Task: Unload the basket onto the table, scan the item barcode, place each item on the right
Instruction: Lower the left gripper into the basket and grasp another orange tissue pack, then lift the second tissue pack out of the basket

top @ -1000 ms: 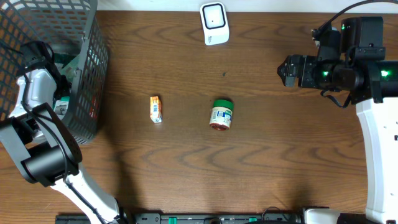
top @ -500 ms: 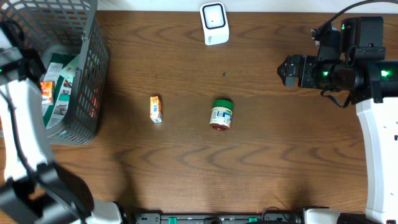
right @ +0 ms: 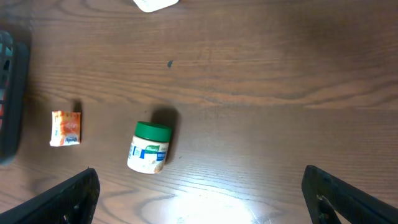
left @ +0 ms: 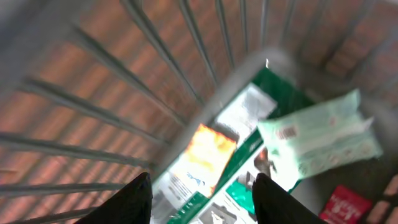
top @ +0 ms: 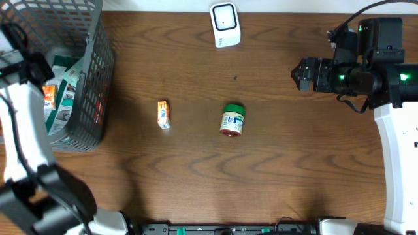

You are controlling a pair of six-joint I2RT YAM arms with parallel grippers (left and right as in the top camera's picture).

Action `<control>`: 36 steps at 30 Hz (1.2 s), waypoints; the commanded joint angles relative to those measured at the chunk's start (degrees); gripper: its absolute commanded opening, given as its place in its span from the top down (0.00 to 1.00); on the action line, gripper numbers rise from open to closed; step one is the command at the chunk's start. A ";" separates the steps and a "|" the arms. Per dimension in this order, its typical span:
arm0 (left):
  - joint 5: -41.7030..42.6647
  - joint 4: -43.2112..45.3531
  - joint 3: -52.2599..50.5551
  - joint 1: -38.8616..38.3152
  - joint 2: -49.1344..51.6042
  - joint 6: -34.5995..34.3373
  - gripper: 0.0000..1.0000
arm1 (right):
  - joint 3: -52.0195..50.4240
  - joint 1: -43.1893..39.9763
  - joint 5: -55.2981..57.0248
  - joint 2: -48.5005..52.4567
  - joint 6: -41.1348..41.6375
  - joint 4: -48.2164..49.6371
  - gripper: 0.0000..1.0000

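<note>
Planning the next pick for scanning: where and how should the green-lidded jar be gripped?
Probably grip the jar by its labelled body, coming straight down from above, jaws across its curved sides. It lies on its side, lid toward the scanner, both flanks clear.

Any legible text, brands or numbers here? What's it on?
No text is legible.
Green-lidded jar: label too blurred.
Small orange box: print too small.
Pale green pack in the basket: barcode visible, digits blurred.
Red packet: white print, unreadable.
</note>
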 commanded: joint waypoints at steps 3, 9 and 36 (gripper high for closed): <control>1.05 -0.96 -1.16 0.17 9.46 2.80 0.48 | 1.07 0.04 -0.48 0.26 -0.83 -0.02 0.01; 1.03 -0.72 -1.16 0.17 16.33 6.25 0.49 | 1.07 0.04 -0.48 0.26 -0.85 -0.02 0.01; -6.19 2.91 -0.57 0.72 21.99 8.52 0.90 | 1.07 0.04 -0.48 0.26 -0.83 -0.02 0.01</control>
